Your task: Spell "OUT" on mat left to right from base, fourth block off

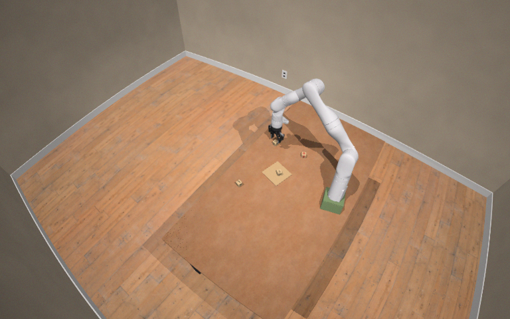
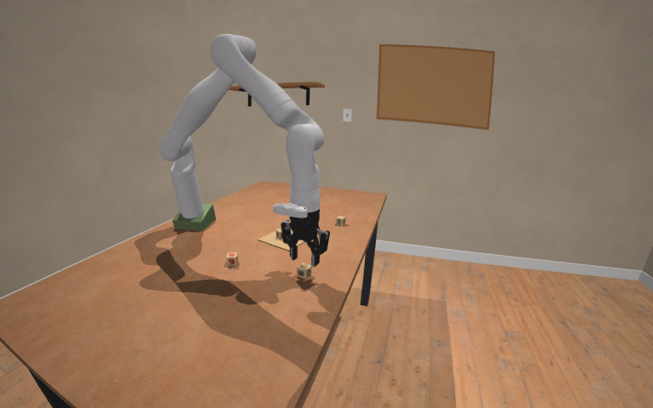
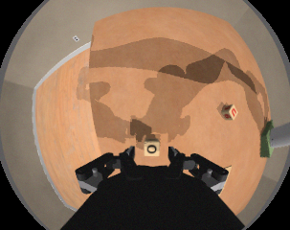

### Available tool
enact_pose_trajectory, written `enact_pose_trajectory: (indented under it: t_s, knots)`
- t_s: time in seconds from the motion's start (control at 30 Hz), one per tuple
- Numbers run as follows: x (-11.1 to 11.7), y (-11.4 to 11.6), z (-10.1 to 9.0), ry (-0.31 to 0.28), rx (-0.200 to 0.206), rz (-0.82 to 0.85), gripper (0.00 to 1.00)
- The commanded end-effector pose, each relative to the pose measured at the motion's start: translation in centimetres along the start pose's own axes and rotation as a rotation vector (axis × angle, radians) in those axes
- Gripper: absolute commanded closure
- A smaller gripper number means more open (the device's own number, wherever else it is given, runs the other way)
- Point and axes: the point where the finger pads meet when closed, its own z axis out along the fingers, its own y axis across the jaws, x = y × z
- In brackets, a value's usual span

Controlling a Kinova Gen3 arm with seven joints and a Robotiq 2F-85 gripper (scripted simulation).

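Top view's got a long brown table [image 1: 226,252] [image 2: 92,323] [image 3: 135,88] with a thin square tan mat [image 1: 269,173] [image 2: 269,240] on it, and one small pale wooden cube [image 1: 279,172] [image 2: 279,234] is sitting on that mat. Another pale wooden cube [image 1: 239,183] [image 2: 340,220] is off the mat, nearer the table's long edge. Then there's a wooden cube with red markings [image 1: 304,154] [image 2: 232,259] [image 3: 230,112], also off the mat, standing between the O block and the green boxy base [image 1: 332,207] [image 2: 194,223] [image 3: 266,139] of the white jointed arm [image 1: 339,134] [image 2: 201,103].

The pale wooden O block [image 1: 275,142] [image 2: 303,271] [image 3: 151,148] is on the bare tabletop, letter up, right below the black two-finger end effector [image 1: 277,139] [image 2: 304,257] [image 3: 151,151]. Fingers are spread fairly wide, nothing between them. Nothing tall near that block, just arm shadows across the surface.

Room-wise: plank floor [image 1: 111,157] [image 2: 472,333] [image 3: 63,129], beige walls, a framed brown corkboard [image 2: 435,86] and a narrow wooden shelf [image 2: 299,84].
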Motion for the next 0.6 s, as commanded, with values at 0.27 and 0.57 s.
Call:
enact_pose_trajectory:
  t_s: [0.27,0.57]
  knots:
    - [0.0,0.0,1.7,0.0,0.001,0.0,0.33]
    - [0.0,0.0,3.1,0.0,0.001,0.0,0.33]
